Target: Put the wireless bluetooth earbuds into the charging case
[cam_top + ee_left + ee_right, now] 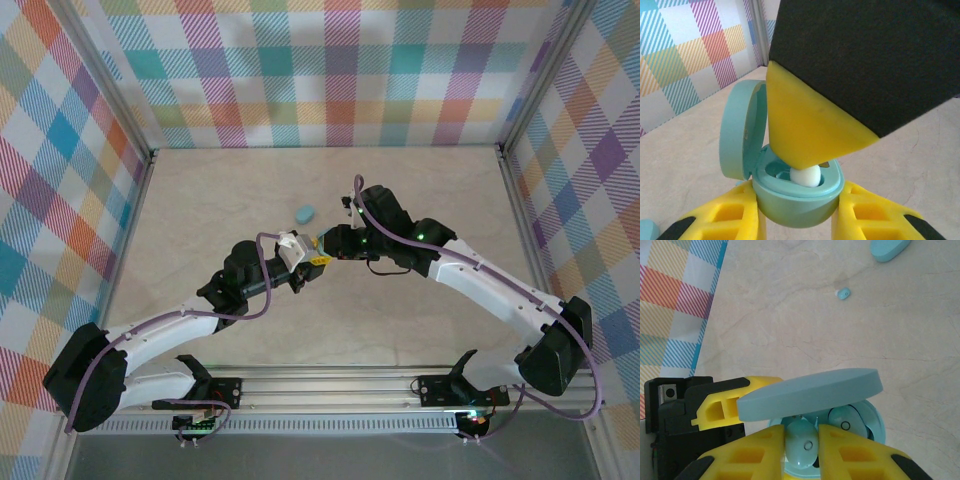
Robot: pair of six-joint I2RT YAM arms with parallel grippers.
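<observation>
Insertion appears to be in hand. The case (790, 195) is clamped between the left jaws, with its lid (737, 130) swung open to one side. An earbud (801, 446) is pinched between the right jaws, which are lowered into the case's well beneath the lid. Next, the earbud would likely need to be pressed straight down until seated, then released without being dragged out. The case is smooth, pale teal and pebble-shaped. 1 loose earbud (843, 293) is seen on the counter (790, 330), well ahead of the right jaws.
</observation>
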